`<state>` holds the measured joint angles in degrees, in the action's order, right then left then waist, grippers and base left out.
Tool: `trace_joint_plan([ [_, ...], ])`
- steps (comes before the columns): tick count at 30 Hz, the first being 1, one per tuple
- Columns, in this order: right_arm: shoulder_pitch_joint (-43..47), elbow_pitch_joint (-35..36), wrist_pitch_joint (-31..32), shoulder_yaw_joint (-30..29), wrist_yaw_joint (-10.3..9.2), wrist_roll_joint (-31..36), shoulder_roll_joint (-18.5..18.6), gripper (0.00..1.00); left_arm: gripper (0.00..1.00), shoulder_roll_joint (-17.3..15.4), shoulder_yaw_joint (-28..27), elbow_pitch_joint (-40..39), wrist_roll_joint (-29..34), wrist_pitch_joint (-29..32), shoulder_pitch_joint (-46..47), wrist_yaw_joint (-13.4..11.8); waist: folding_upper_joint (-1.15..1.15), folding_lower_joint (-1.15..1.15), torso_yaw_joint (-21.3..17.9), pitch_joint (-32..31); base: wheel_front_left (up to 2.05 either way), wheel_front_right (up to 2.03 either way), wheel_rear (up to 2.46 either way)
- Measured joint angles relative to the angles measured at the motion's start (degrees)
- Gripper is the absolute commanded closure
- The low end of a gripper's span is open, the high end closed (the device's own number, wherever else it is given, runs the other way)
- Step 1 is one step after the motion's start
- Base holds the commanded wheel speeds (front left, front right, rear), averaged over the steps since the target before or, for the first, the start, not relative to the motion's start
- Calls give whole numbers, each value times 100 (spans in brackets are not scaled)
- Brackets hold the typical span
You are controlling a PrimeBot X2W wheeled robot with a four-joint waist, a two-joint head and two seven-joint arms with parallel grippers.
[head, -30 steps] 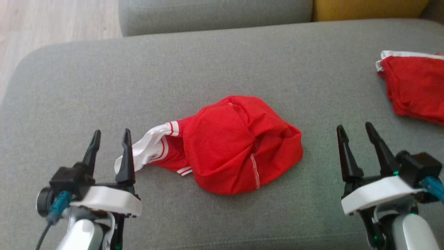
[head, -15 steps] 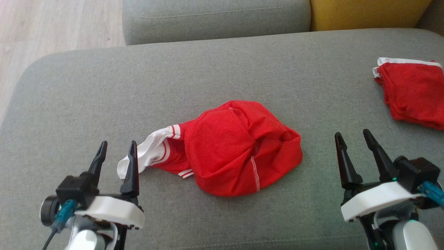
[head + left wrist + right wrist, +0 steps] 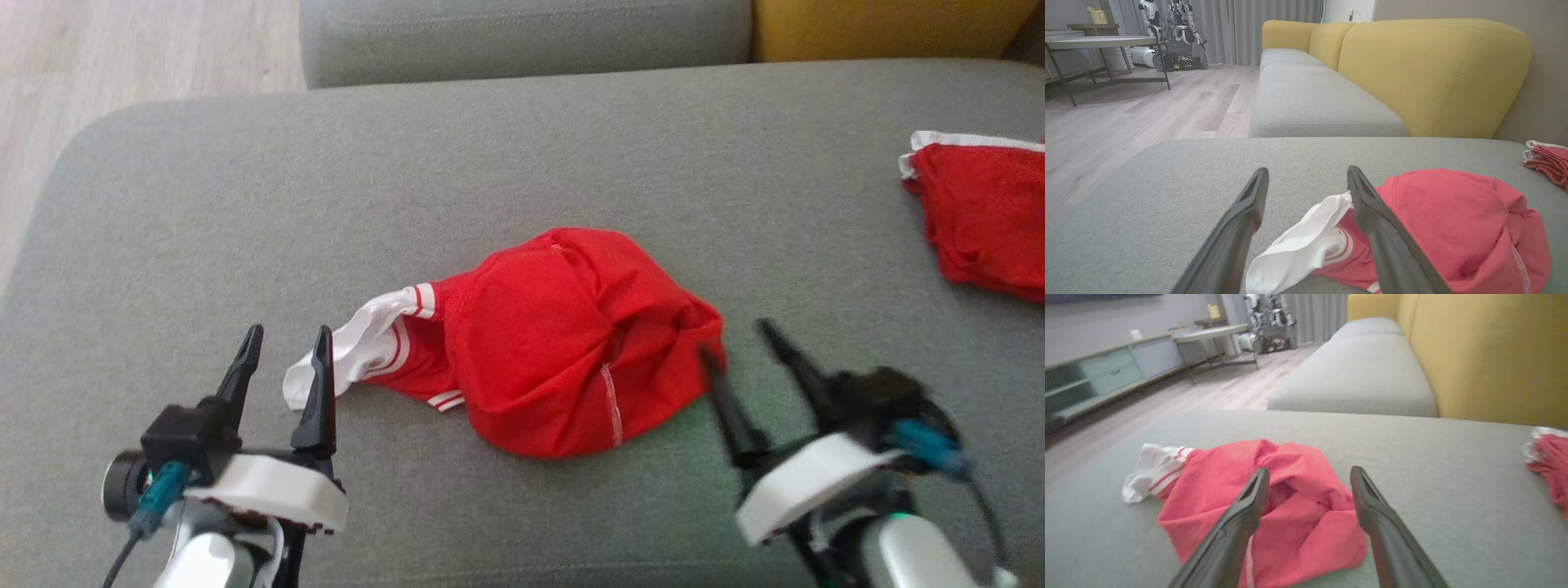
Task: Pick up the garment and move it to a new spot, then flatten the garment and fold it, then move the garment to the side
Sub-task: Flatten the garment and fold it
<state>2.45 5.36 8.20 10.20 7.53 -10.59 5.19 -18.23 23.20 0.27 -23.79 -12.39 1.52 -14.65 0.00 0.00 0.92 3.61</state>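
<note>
A crumpled red garment (image 3: pixel 563 351) with a white, red-striped band (image 3: pixel 359 347) at its left end lies in the middle of the grey sofa seat (image 3: pixel 506 171). My left gripper (image 3: pixel 286 343) is open just left of the white band, its right finger beside that band (image 3: pixel 1306 241). My right gripper (image 3: pixel 739 339) is open and blurred, its left finger at the garment's right edge. From the right wrist the garment (image 3: pixel 1274 502) lies under and between the fingers, not gripped. The same garment (image 3: pixel 1453 224) fills the right of the left wrist view.
A second red garment with white trim (image 3: pixel 984 216) lies at the seat's far right. Beyond the seat are another grey cushion (image 3: pixel 522 33) and a yellow backrest (image 3: pixel 882 24). Wooden floor (image 3: pixel 122 49) drops off to the left. A table (image 3: pixel 1098 45) stands across the room.
My right gripper has swung left, up to the garment's right edge. The left gripper has crept slightly right toward the white band. The garment has not moved.
</note>
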Motion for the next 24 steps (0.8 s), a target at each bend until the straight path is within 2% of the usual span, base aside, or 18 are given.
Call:
trace_joint_plan([
  [9, -1278, -548, 349, 2455, 1, -204, 902, 0, 0, 57, 36, 14, 0, -10, 329, 37, 0, 0, 261, 352, 0, 0, 0],
  [19, -2552, -1444, 750, 4051, 0, -662, 1451, 0, 0, 231, 68, 188, 0, -133, 606, 123, 0, 1, 596, 731, 0, 0, 0],
  [20, -2619, -1506, 783, 4151, 0, -731, 1482, 25, 0, 235, 67, 199, 0, -134, 618, 155, 0, 0, 613, 755, 0, 0, 0],
  [21, -2675, -1564, 825, 4228, 0, -777, 1512, 76, 0, 238, 67, 209, 0, -135, 621, 155, 0, 0, 622, 775, 0, 0, 0],
  [22, -2710, -1616, 855, 4274, 1, -846, 1532, 100, 0, 244, 64, 225, 0, -141, 621, 156, 0, 0, 625, 791, 0, 0, 0],
  [24, -2749, -1685, 842, 4276, 0, -971, 1536, 100, 0, 257, 52, 269, 0, -142, 622, 156, 0, 0, 613, 811, 0, 0, 0],
])
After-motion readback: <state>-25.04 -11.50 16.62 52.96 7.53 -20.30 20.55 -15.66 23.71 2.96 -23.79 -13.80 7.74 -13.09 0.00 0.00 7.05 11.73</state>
